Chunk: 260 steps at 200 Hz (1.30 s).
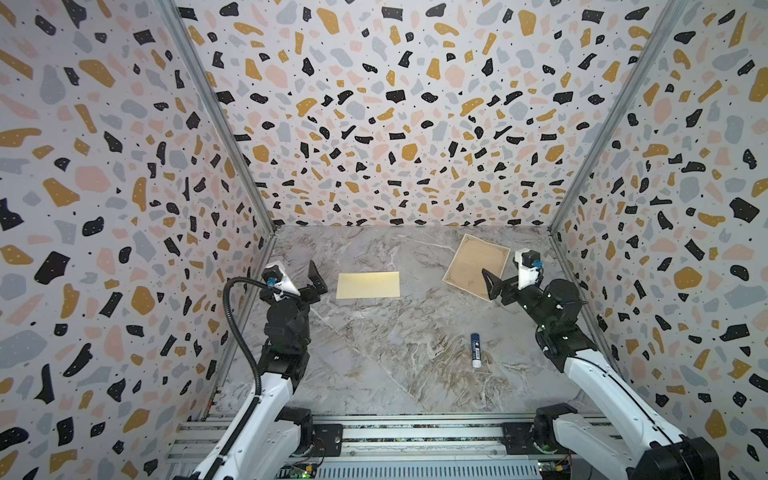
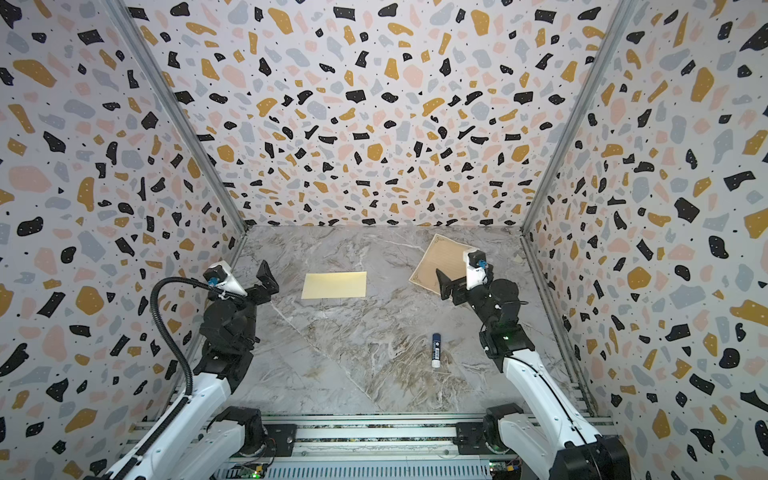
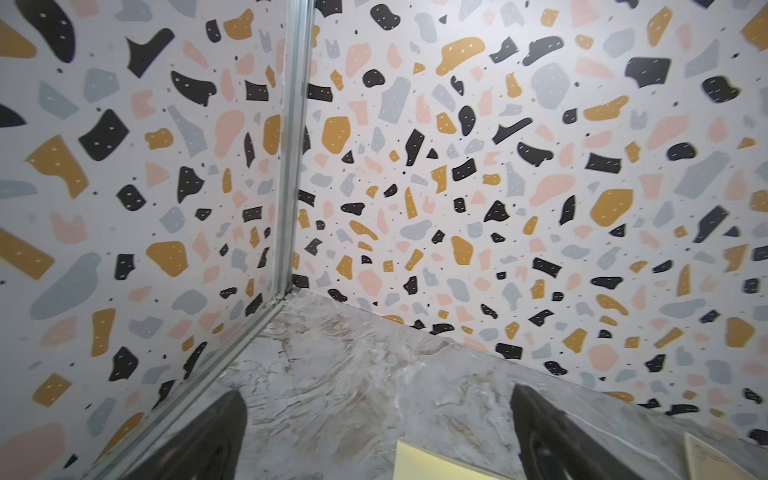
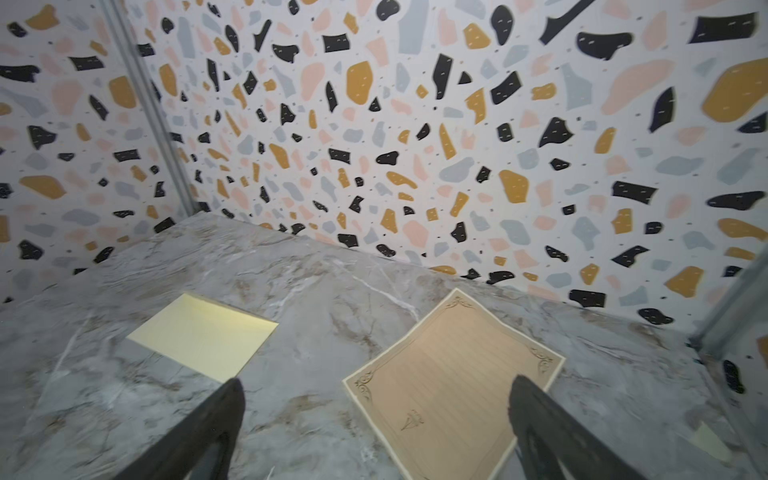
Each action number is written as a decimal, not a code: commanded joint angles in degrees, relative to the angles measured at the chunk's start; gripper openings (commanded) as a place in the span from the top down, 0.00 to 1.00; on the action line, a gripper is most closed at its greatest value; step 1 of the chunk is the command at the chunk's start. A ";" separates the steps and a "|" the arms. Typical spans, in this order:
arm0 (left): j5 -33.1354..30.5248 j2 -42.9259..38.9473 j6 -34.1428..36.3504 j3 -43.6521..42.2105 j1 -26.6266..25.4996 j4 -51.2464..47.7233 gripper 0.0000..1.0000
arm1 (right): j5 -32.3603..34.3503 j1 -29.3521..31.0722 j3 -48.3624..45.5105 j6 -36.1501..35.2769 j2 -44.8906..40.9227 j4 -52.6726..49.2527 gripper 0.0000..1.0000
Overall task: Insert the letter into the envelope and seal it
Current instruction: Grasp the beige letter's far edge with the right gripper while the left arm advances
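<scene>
with left tool [image 1: 316, 281] and right tool [image 1: 493, 285] both open and empty, the letter [image 1: 477, 266] flat on the desk [image 1: 374, 357] at centre right and the envelope [image 1: 368, 285] at centre, a pinch may slip or crease the thin sheet

A glue stick [image 1: 476, 350] lies flat on the grey marble table [image 1: 374, 353], at about 4 o'clock from the table's middle. Its long axis runs from 12 to 6, dark blue end toward 12, white end toward 6, and nothing touches it. Speckled walls [image 1: 395, 104] in black, mustard, pink and grey close the table in at 9, 12 and 3 o'clock. Metal posts [image 1: 216, 112] stand at the two far corners. A metal rail [image 1: 395, 436] crosses the 6 o'clock edge. A small pale scrap [image 4: 708, 440] lies near a wall, too blurred to name.
</scene>
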 commanded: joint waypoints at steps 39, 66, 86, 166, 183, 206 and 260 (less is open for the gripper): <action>23.80 -2.29 -9.49 7.50 -1.71 -17.54 0.00 | -5.00 -7.19 9.44 10.12 6.02 -13.96 0.01; 24.99 -4.00 -11.89 6.18 -6.57 -20.18 0.00 | -13.07 -15.50 8.87 18.07 12.74 -10.23 0.01; 25.36 -4.73 -14.04 4.73 -10.62 -21.10 0.00 | -17.49 -20.24 10.25 21.82 19.55 -7.61 0.01; 26.50 0.68 -16.19 4.74 -24.28 -20.66 0.00 | -30.06 -27.60 29.69 27.68 52.07 -4.48 0.01; 26.75 2.27 -14.76 5.93 -25.35 -21.63 0.00 | -30.03 -27.71 33.59 28.50 56.89 -4.63 0.04; 26.99 3.13 -13.34 6.75 -25.54 -22.03 0.00 | -30.08 -27.80 37.40 29.83 61.88 -4.14 0.10; 23.96 3.02 -10.90 8.75 -25.54 -22.19 0.00 | -30.12 -27.62 42.24 34.23 70.12 0.32 0.25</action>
